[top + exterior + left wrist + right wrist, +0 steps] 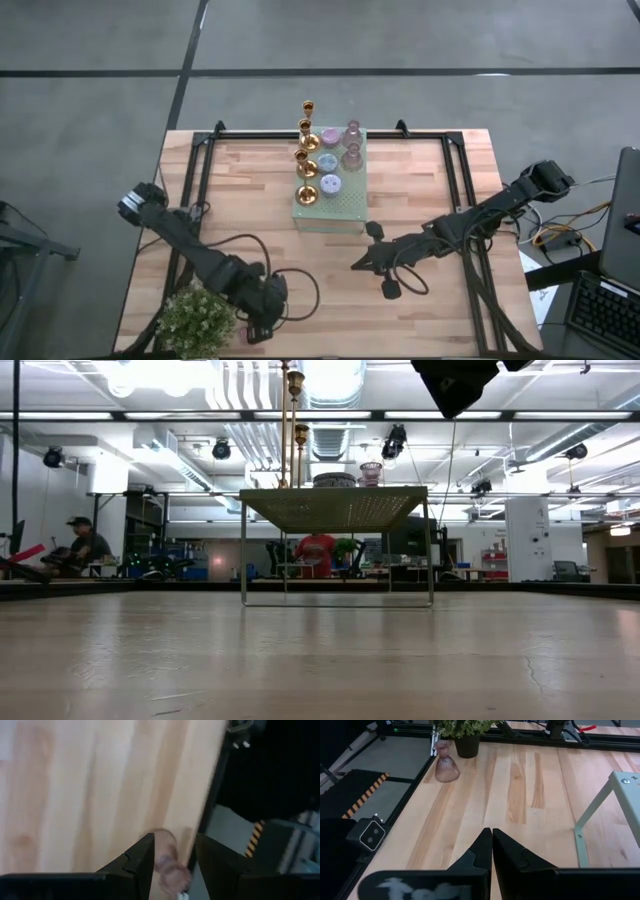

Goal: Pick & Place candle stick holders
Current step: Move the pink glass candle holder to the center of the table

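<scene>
Candlesticks [306,150], three gold, three squat holders [331,185]

Wooden table [420,190], green stand [345,205], potted plant [195,318], pink holder [446,766]

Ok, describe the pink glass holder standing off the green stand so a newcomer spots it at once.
Find the bushy potted plant at the wooden table edge. Right beside it stands the pink glass holder, with a narrow neck and a flared base. It stands alone on bare wood, while the other holders cluster up on the pale green stand.
</scene>
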